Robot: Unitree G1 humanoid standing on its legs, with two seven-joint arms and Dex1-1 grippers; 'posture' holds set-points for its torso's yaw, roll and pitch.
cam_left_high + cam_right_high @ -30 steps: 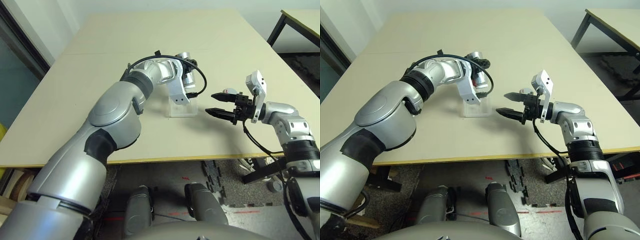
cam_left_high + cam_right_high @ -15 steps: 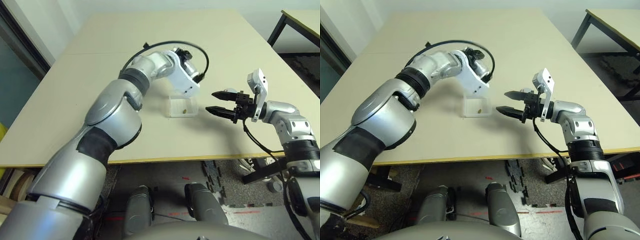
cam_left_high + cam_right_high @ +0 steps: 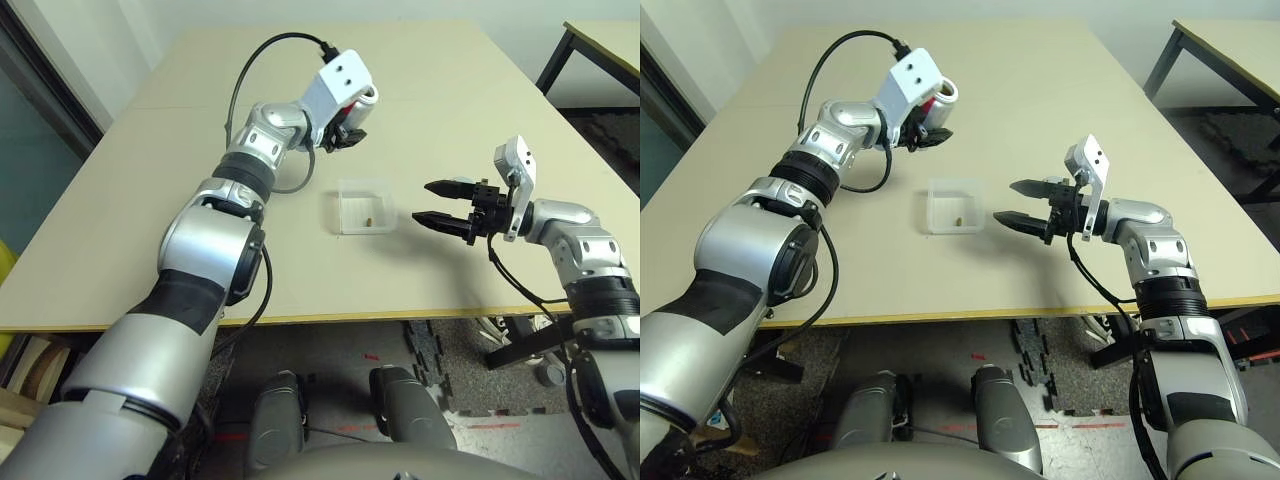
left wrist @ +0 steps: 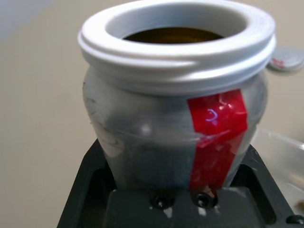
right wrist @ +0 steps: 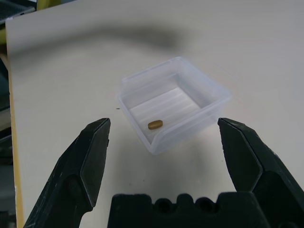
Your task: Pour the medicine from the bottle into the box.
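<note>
In the upper middle of the left eye view, the left gripper (image 3: 345,125) is clamping the bottle (image 3: 362,98) between its black fingers (image 3: 352,137), holding it lifted above the tabletop (image 3: 430,80). In the left wrist view the bottle (image 4: 175,95) is sitting deep between the fingers with its open white mouth facing the camera and its red stripe (image 4: 216,133) running down the side; a dark brown interior is showing through the mouth. A small round grey cap (image 4: 286,58) is lying on the tabletop at the right edge of that view, beyond the bottle.

At the right of the left eye view, the right gripper (image 3: 432,203) is hovering with its fingers (image 3: 438,220) spread wide and gripping nothing, the tips pointing toward the box (image 3: 362,206) from just beside it. In the right wrist view the box (image 5: 173,102) is lying framed between the two open fingers (image 5: 88,164), apart from both.

The box is resting flat on the tabletop near the middle of the left eye view, below and slightly right of the raised bottle. The medicine (image 5: 155,124) is lying on the floor of the box, close to the corner nearest the right gripper; it is also showing as a small brown speck (image 3: 370,218) in the left eye view.
</note>
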